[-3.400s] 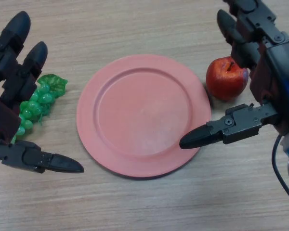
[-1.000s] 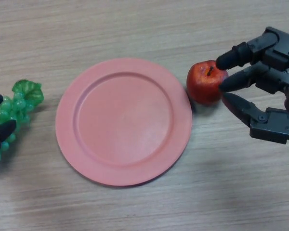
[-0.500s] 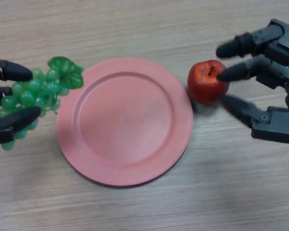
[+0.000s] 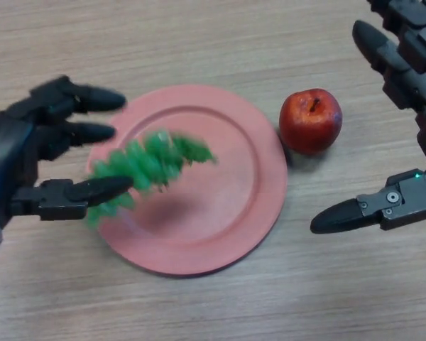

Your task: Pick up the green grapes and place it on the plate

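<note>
The bunch of green grapes (image 4: 149, 167) is over the left part of the pink plate (image 4: 234, 177), smeared by motion. My left hand (image 4: 28, 153) is over the plate's left rim. Its fingers are spread straight above the bunch and do not touch it. Its thumb (image 4: 92, 192) lies across the left end of the bunch. I cannot tell whether the grapes rest on the plate or are just above it. My right hand (image 4: 405, 199) is open at the right edge, apart from the plate.
A red apple (image 4: 310, 121) stands on the wooden table (image 4: 213, 35) just right of the plate, between my right hand's fingers and thumb but untouched.
My left hand has carried the grapes right, from beside the plate to over its left part, and its fingers have spread. My right hand has opened wider and drawn back from the apple.
</note>
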Robot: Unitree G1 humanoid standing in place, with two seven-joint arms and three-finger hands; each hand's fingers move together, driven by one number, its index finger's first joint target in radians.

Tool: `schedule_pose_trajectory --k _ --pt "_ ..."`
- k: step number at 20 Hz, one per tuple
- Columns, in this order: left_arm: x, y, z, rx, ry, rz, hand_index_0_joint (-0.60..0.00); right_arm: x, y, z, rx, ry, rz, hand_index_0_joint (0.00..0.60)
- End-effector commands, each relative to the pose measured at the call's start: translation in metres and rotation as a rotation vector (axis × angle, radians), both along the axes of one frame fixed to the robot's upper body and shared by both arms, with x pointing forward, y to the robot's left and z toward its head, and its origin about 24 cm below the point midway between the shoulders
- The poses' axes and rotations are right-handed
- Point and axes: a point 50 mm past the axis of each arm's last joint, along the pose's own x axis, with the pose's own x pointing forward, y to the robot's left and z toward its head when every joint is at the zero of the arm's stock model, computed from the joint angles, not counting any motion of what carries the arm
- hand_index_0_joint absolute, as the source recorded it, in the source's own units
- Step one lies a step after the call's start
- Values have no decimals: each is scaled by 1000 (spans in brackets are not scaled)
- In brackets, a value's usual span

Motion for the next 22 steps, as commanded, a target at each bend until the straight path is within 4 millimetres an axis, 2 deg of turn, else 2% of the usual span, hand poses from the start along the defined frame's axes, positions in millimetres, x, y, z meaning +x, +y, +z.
schedule_pose_trajectory --k 1,6,13,22 --pt "-14 19 48 80 -303 114 0 -8 1 22 -8 -174 4 0" --pt "-26 21 57 54 -370 118 0 -8 6 21 -13 -172 13 0" --pt "-49 17 70 -102 -468 26 0 -5 13 21 -14 -174 28 0" --pt "-55 28 79 -219 -480 -34 0 -3 21 22 -3 -171 47 0"
